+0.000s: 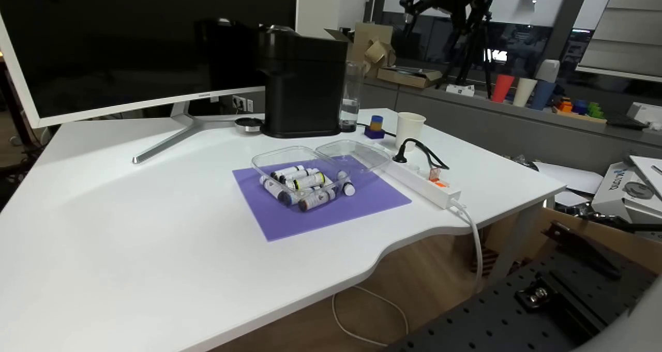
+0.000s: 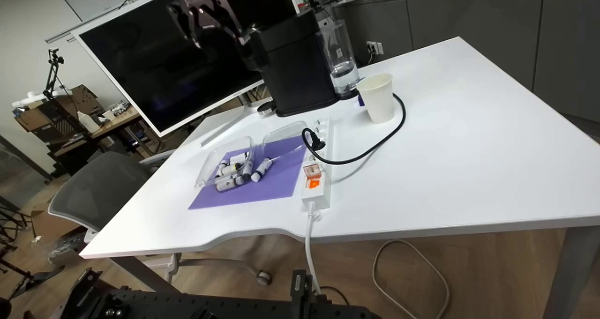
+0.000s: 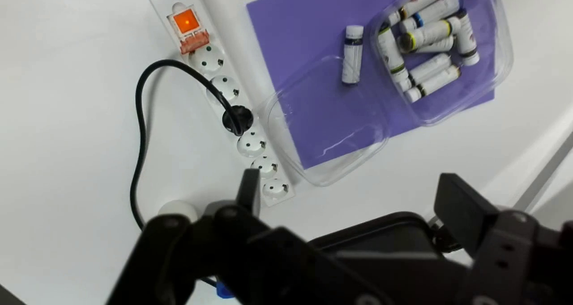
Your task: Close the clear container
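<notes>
Gripper (image 3: 350,191) wide, nothing held, well above counter (image 1: 155,212). Clear box (image 3: 503,58) w/ bottles (image 3: 429,34) sits on purple mat (image 3: 300,45), back from counter's curved edge — lid (image 3: 331,117) lying open beside it, nr power strip (image 1: 420,183). Prob no closing done yet; left: swing lid over & press — stray bottle (image 3: 352,61) might snag.

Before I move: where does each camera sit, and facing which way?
Exterior view: curved-edge side of the desk, facing the black box; claw at top.
Exterior view: same side, facing the power strip; claw at top.
Wrist view: above the desk, facing down; open claw at bottom.
Both exterior views share the open clear container.
</notes>
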Controlling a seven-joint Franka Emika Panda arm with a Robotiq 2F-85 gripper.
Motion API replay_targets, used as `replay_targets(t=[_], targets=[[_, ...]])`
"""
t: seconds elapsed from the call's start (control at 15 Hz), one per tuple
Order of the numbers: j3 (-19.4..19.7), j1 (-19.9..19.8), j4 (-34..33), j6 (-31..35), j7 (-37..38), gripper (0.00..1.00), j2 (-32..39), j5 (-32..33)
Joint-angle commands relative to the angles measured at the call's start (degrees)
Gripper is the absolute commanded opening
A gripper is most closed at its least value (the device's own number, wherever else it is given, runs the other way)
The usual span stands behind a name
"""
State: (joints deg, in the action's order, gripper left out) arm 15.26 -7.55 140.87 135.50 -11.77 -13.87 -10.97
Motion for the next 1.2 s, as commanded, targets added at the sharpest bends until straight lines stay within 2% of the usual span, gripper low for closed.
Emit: replay_targets(t=[0.0,0.27,0.33,0.6,0.73,0.87,1.0,1.13], targets=[[-1.11,0.1,-3.46,3.03,5.46,1.0,8.58,-5.09],[-3.89,0.68,-3.29,-1.7,4.69,1.0,12.73,-8.14],[-3.73,-0.25,-1.57,1.45,2.93,1.0,11.32,-7.21],[-4.37,-0.43,-1.5,1.85,2.74,1.0,12.3,-7.18],[-4.82,-0.2,-0.62,5.77,6.17,1.0,12.62,-8.54],[-5.48,0.2,0.52,13.26,8.63,1.0,14.47,-12.96],[-6.38,0.42,1.23,19.0,9.02,1.0,16.5,-18.87],[-6.9,0.87,1.06,21.84,8.55,1.0,18.87,-25.2]])
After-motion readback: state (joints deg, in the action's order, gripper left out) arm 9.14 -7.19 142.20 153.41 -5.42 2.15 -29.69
